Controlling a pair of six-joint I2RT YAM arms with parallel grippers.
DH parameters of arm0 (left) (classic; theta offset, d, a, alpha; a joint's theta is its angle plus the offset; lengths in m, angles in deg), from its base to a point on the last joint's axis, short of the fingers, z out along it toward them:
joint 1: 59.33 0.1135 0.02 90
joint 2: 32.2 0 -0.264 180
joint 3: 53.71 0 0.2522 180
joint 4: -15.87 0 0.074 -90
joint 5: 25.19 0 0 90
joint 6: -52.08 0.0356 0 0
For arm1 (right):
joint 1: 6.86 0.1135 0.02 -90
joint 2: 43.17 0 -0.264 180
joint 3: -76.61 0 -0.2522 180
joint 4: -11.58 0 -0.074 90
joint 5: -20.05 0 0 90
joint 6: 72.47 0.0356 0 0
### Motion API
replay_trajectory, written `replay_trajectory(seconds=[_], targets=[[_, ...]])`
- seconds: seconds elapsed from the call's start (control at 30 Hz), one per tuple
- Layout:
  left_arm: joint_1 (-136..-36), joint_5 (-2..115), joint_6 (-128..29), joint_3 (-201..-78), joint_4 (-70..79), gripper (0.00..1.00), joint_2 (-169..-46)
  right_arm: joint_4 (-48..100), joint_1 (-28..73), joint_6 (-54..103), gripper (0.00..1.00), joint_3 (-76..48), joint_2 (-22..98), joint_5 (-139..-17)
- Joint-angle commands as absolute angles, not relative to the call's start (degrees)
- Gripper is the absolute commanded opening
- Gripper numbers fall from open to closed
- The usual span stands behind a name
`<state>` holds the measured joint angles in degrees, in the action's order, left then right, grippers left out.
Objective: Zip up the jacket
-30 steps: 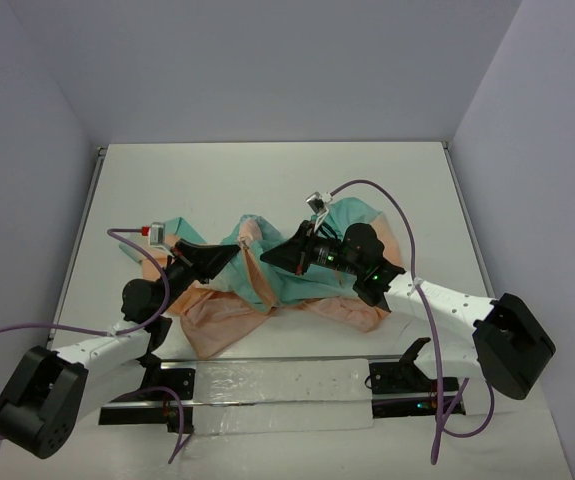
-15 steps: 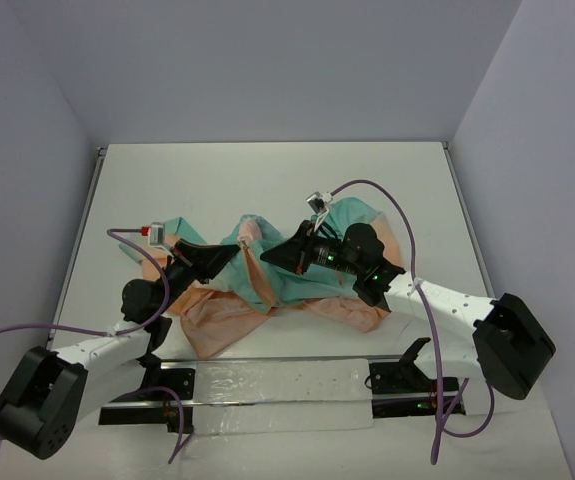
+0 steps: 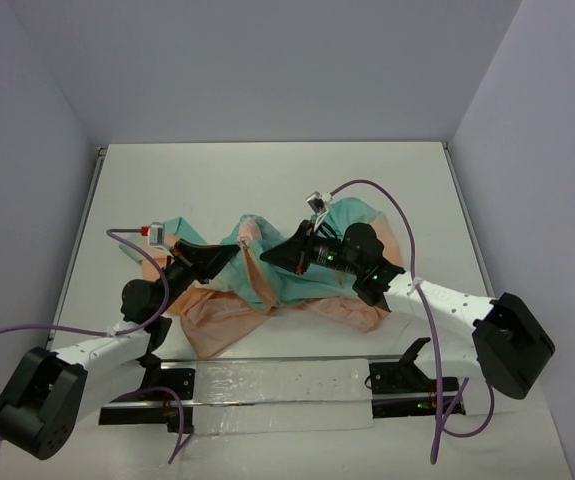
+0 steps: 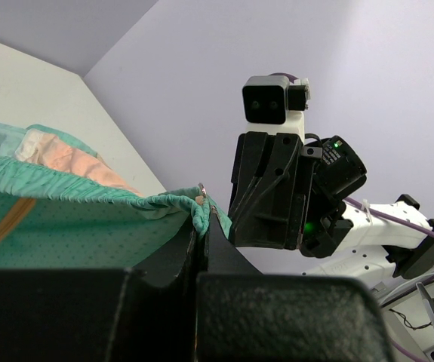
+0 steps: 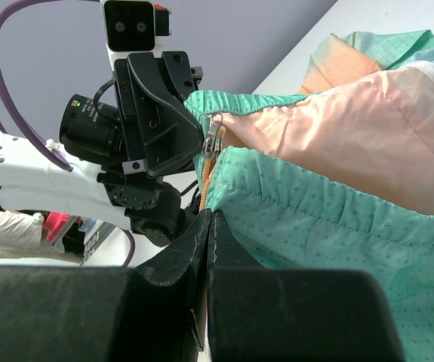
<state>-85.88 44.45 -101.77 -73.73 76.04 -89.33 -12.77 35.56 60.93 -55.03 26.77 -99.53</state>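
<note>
Right now the jacket (image 3: 222, 318) is lying bunched across the middle of the table (image 3: 267, 180), with peach fabric spilling toward the near edge and teal on top. The left gripper (image 4: 204, 215) is pinching the gathered teal hem, fingers clamped tight on it. The right gripper (image 5: 207, 216) is facing it from the other side, jaws squeezed together on the teal edge by the orange zipper tape. The zipper pull (image 5: 213, 137) is hanging just above the left fingertips. Both grippers are sitting nearly tip to tip.

Both arms (image 3: 445, 300) are white with black joints (image 3: 512, 345), purple cables (image 3: 367, 182) and green lights (image 3: 372, 271).
</note>
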Motion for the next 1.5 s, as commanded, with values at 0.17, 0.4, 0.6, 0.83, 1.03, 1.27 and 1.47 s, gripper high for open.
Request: replay_trajectory(seconds=[0.17, 0.4, 0.6, 0.83, 1.03, 1.27, 1.47], targets=[[-86.1, 44.0, -101.3, -74.5, 92.4, 0.00, -89.4, -15.5, 35.9, 60.3, 0.00, -51.8, 27.4, -100.1], [-86.0, 44.2, -101.4, -74.4, 92.4, 0.00, -89.3, -15.7, 35.9, 60.4, 0.00, -51.6, 27.5, -100.4], [-86.0, 44.3, -101.2, -74.4, 92.1, 0.00, -89.0, -15.7, 35.9, 60.3, 0.00, -52.4, 26.5, -100.2], [-86.1, 44.5, -101.2, -74.4, 91.8, 0.00, -88.9, -15.6, 36.0, 60.3, 0.00, -53.4, 26.2, -100.1], [-86.1, 44.7, -100.8, -74.4, 91.3, 0.00, -88.6, -16.0, 36.0, 60.7, 0.00, -54.4, 25.8, -100.0], [-86.1, 44.3, -100.8, -74.7, 90.9, 0.00, -89.0, -16.0, 36.0, 60.8, 0.00, -54.3, 25.5, -100.2], [-86.1, 44.6, -100.7, -74.6, 90.9, 0.00, -88.9, -16.0, 36.0, 60.7, 0.00, -54.4, 25.4, -100.2]])
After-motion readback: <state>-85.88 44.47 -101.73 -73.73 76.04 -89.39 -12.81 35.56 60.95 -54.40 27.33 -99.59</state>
